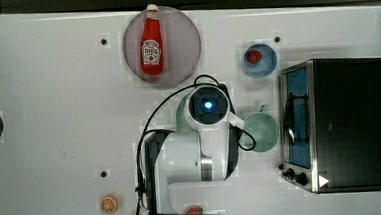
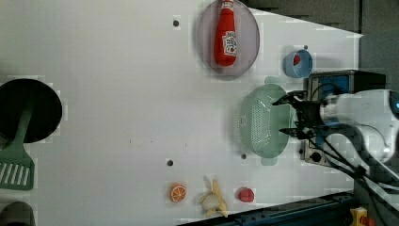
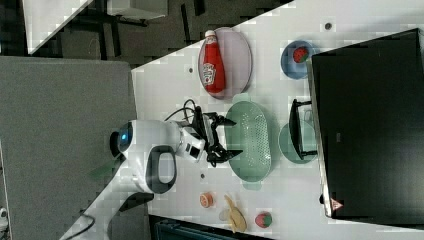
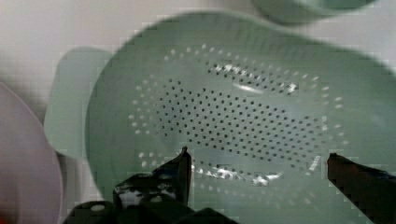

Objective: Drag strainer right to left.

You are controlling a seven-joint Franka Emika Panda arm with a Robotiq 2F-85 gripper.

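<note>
Strainer (image 2: 261, 120) mostly hidden under arm in top view; tool (image 2: 288, 117) released, above rim.

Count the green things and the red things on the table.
Green: 3 (strainer, cup, spatula)
Red: 3 (ketchup bottle, berry in the blue bowl, fruit beside the banana)
Total: 6
</note>
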